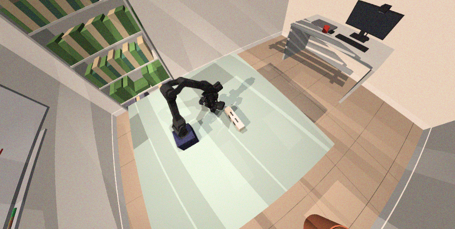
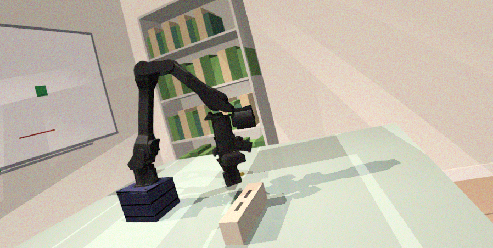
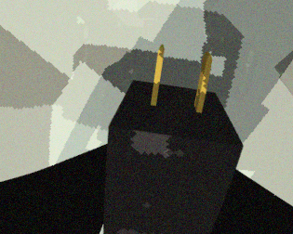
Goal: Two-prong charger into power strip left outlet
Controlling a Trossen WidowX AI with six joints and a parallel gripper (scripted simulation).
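My gripper (image 1: 216, 106) (image 2: 231, 179) (image 3: 163, 161) is shut on the black two-prong charger (image 3: 171, 165). Its two gold prongs (image 3: 179, 79) point away from the wrist, over the pale green table top (image 1: 222, 169) (image 2: 345, 194). The charger hangs low, just clear of the table, beside the far end of the power strip (image 1: 234, 118) (image 2: 243, 213). The strip is a beige block lying flat with two dark outlets (image 2: 243, 199) on its top face. The prongs are outside the outlets. The strip does not show in the wrist view.
The arm's dark blue base block (image 1: 186, 139) (image 2: 148, 200) stands on the table to the strip's left. A bookshelf (image 2: 207, 73) is behind the table. A desk with a monitor (image 1: 372, 20) is far off in the corner.
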